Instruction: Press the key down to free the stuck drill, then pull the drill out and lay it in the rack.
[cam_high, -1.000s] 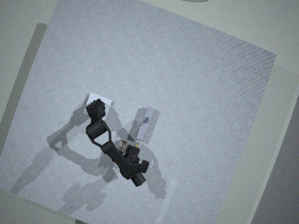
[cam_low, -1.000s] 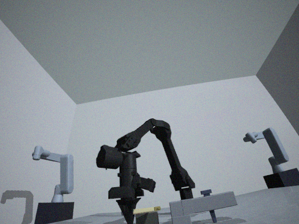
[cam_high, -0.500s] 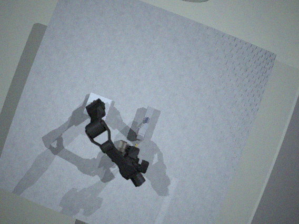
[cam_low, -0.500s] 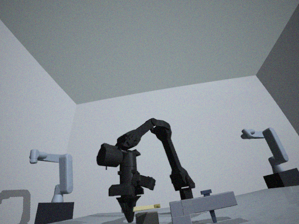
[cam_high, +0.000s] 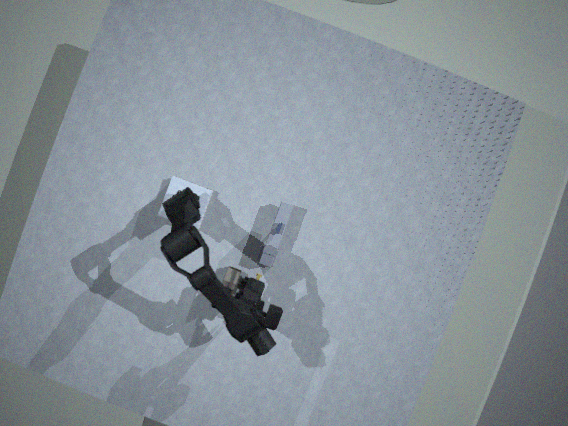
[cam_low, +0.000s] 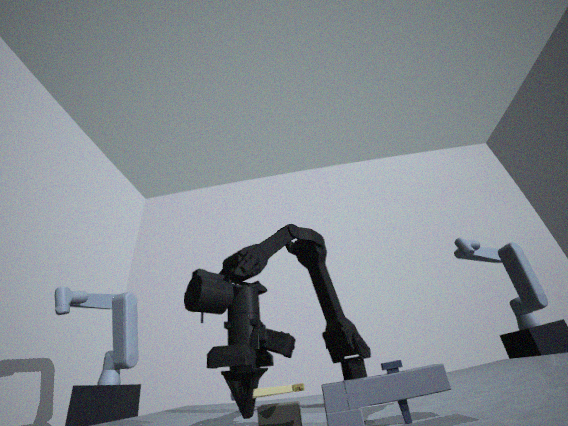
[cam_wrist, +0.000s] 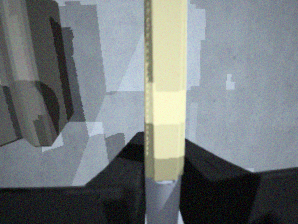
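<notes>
My gripper (cam_low: 245, 406) (cam_wrist: 154, 139) points straight down and is shut on the drill (cam_low: 278, 390) (cam_wrist: 166, 90), a long pale yellow bar. The drill sticks out level from the fingertips, clear of the block. In the top view only its yellow tip (cam_high: 258, 275) shows past the wrist. The grey block (cam_high: 285, 223) (cam_low: 385, 384) lies a little to the right, with the small blue key (cam_high: 278, 228) (cam_low: 392, 366) standing up from its top. A grey-beige trough with dark sides (cam_wrist: 27, 95) (cam_high: 231, 274), probably the rack, lies just left of the drill.
The arm's base (cam_high: 182, 207) stands on a white plate (cam_high: 176, 186) to the left of the block. Only the table lies under the drill. Two pale robot arms (cam_low: 120, 330) (cam_low: 520, 282) stand at the far sides of the room.
</notes>
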